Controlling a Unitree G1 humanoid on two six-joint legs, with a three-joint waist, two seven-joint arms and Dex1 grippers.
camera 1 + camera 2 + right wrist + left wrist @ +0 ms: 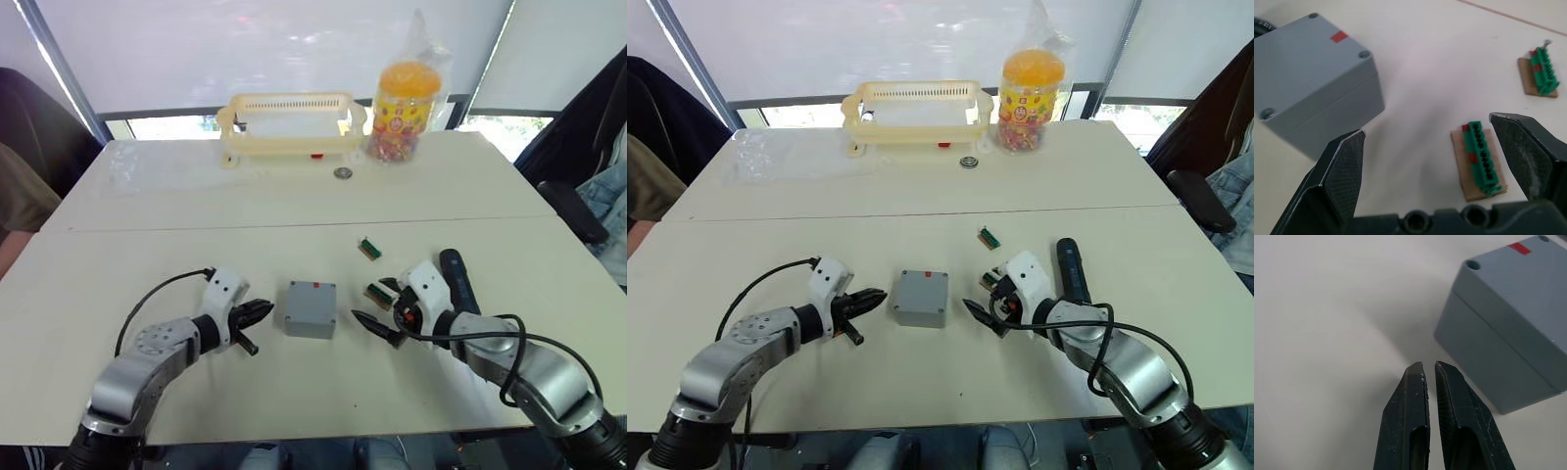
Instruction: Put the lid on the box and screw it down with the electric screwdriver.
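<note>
I see the box (pixel 312 309) in the middle of the near table (pixel 294 196), between the two grippers, with the lid (pixel 1308 54) already seated flush on top, red mark up, screw holes at the corners. I judge it light, rigid, smooth plastic, likely to slide when pressed; hold it by opposite side walls. The electric screwdriver (pixel 1073 271) lies just beyond my right gripper (pixel 986 311); it is slim, cylindrical, prone to roll, best taken mid-body. That gripper is wide open and empty; my left gripper (pixel 872 296) is nearly closed on nothing.
</note>
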